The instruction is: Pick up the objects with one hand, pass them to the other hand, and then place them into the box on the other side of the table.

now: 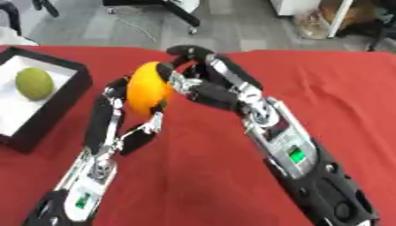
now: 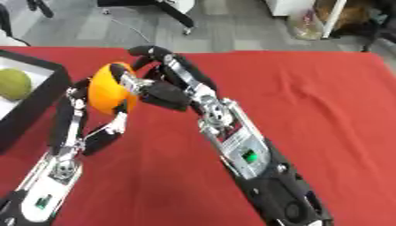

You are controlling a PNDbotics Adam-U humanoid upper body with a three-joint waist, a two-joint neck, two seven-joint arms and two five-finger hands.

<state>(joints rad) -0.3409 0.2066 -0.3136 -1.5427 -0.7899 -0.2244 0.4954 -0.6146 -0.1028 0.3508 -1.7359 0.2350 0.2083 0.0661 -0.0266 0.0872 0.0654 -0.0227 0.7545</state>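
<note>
An orange (image 1: 147, 90) is held up above the red table, between my two hands. My left hand (image 1: 104, 114) comes up from the lower left, with its fingers curled round the orange's left side and its thumb under the orange. From the right, my right hand (image 1: 213, 92) meets the orange, its fingers arching over the top and its thumb against the fruit's right side. A black box (image 1: 54, 103) with a white inside stands at the table's left edge, and a green round fruit (image 1: 35, 83) lies in it.
The red tablecloth (image 1: 333, 88) stretches bare to the right of my right arm. Beyond the table's far edge is grey floor with chair legs and a cable.
</note>
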